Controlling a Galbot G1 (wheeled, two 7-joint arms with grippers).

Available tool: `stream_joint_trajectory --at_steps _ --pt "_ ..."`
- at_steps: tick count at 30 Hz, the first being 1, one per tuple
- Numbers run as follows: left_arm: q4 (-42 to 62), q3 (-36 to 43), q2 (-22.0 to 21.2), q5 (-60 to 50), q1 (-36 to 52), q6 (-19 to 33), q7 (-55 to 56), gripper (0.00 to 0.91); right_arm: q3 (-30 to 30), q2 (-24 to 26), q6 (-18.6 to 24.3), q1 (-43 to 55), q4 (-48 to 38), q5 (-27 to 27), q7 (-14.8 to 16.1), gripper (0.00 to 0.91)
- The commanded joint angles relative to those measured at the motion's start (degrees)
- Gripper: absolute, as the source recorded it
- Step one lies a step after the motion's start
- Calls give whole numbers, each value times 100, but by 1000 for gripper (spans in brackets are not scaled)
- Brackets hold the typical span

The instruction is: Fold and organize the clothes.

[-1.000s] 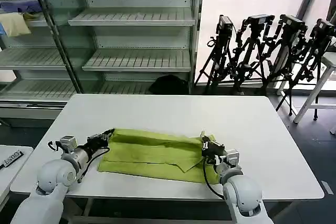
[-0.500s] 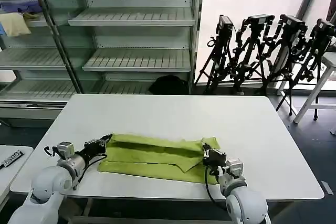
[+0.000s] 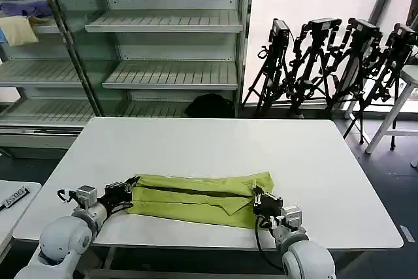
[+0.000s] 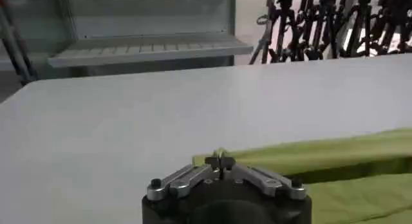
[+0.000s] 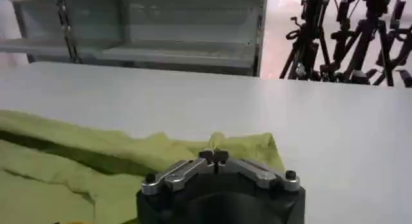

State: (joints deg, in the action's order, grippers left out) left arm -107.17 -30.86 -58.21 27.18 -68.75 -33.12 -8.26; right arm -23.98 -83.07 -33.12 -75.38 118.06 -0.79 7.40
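Shirt (image 3: 199, 195) lies as long band between grippers, on bench (image 3: 313, 161) near edge. Left gripper (image 3: 127, 187) pinches its left end; right gripper (image 3: 258, 198) pinches right end.

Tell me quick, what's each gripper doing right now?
Left gripper: shut on the shirt edge.
Right gripper: shut on the shirt's other end.
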Motion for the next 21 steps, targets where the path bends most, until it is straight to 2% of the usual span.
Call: stream_joint_trajectory --at_steps 1,7,8,9,10,21 --pt "-138 12 -10 -487 -129 1 21 20 29 12 3 -103 -14 679 67 0" --pt "-280 35 -45 -756 -235 0 59 30 71 -6 3 -161 -79 910 70 0" --pt "-287 39 -50 -773 -237 0 75 30 84 -9 2 -175 -95 1002 72 151" --pt "-285 49 -61 -855 -236 2 87 333 84 -13 7 -184 -107 1056 106 907" --pt "-274 55 -85 -949 -234 5 67 907 92 -16 26 -204 -126 1088 104 907" --pt "-406 8 -207 -1124 -428 4 129 907 224 -30 74 -36 -171 1137 139 907"
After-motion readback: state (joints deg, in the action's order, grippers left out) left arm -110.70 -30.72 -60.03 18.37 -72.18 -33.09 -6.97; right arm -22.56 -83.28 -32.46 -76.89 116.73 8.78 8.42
